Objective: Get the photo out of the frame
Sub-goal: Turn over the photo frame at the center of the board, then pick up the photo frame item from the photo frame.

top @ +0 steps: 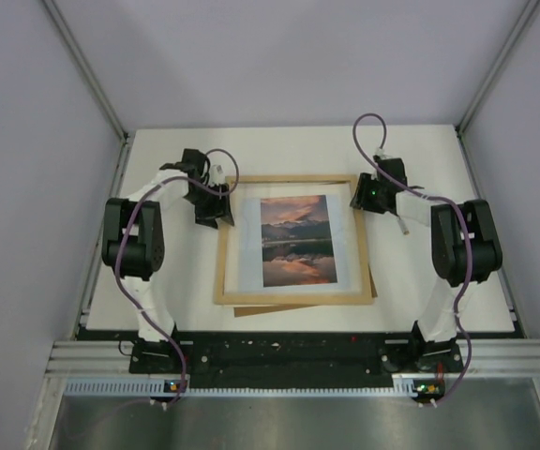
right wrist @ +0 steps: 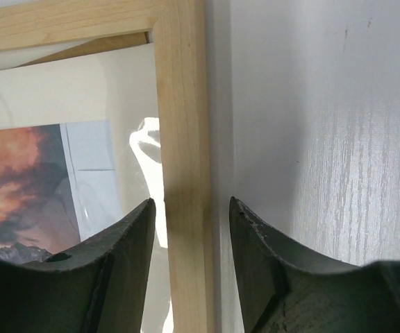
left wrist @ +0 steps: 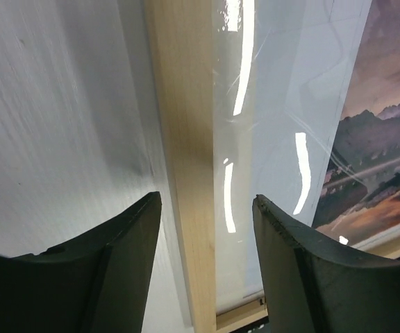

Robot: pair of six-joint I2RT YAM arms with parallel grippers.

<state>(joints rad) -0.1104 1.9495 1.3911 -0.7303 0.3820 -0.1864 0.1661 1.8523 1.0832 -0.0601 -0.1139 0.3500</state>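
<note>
White table point(top: 289, 150), brown board point(top: 270, 308) under frame point(top: 326, 298)

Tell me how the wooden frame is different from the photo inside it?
The frame is plain pale wood; the photo is paper printed with an orange sunset, mountains and water. The frame is bigger and runs all around the photo, which sits inside it. Both are rectangles lying flat on the table.

Pale matt wood of the frame point(left wrist: 186, 173) showing fine grain, a glossy clear pane point(left wrist: 276, 104) over the paper photo point(top: 297, 239) catching glare, the white bench point(right wrist: 325, 139) looking matt with faint grain streaks, dark fingers point(left wrist: 311, 277) of the left tool point(left wrist: 207, 205) appearing dull, rough-edged plastic.
</note>
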